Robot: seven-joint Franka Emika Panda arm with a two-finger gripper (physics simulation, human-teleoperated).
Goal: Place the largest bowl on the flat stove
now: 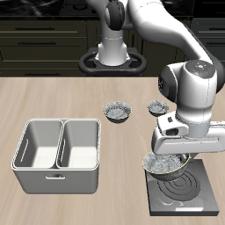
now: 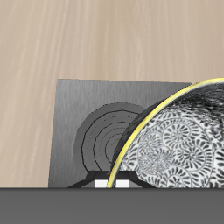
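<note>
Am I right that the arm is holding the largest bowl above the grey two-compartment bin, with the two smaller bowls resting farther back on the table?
Not quite: the largest bowl is held above the flat stove, not the bin, as the exterior view shows. The two smaller bowls do rest farther back.

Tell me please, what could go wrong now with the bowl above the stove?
1. The tool holds the largest bowl only at its rim, so it might tilt or slip.
2. In the wrist view the bowl sits off the burner rings of the flat stove; released here, it may land near the slab's edge.
</note>
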